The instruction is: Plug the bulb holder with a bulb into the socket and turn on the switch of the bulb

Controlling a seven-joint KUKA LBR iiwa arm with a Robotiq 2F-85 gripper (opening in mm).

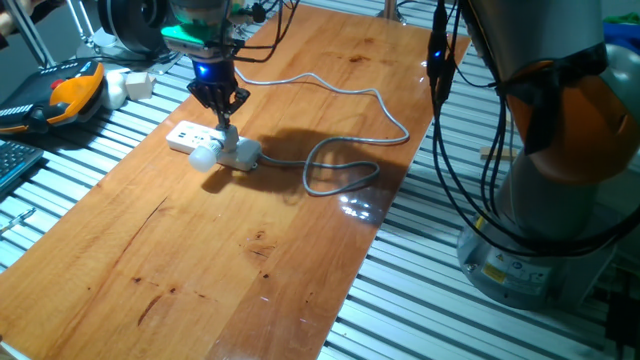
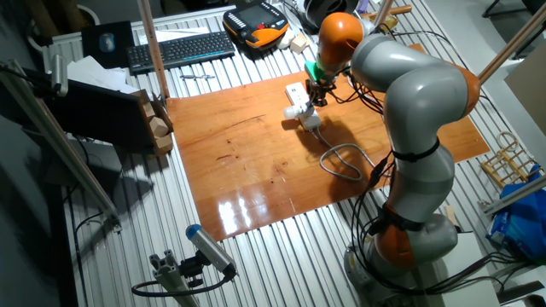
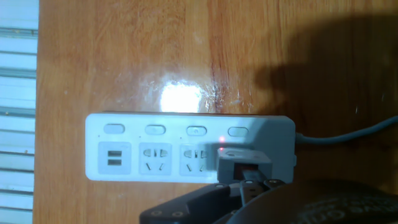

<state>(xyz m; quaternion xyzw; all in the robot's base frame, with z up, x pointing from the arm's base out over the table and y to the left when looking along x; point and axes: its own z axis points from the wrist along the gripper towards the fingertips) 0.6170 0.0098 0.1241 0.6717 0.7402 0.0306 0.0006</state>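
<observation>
End effector [image 1: 228,124]: upright over long white power strip [image 3: 186,146], shut on nothing above boxy white holder [image 3: 244,162]; hand view alone shows red dot.

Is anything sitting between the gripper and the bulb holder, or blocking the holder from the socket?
Nothing visible does. The gripper is directly over the bulb holder, which already sits on the socket at its cable end.

My gripper [image 1: 226,124] was black; the socket [image 3: 186,146], holder [image 3: 244,163] and bulb [image 1: 203,156] white, cable [image 1: 345,175] grey, desk [image 1: 250,260] orange-brown woodgrain.
</observation>
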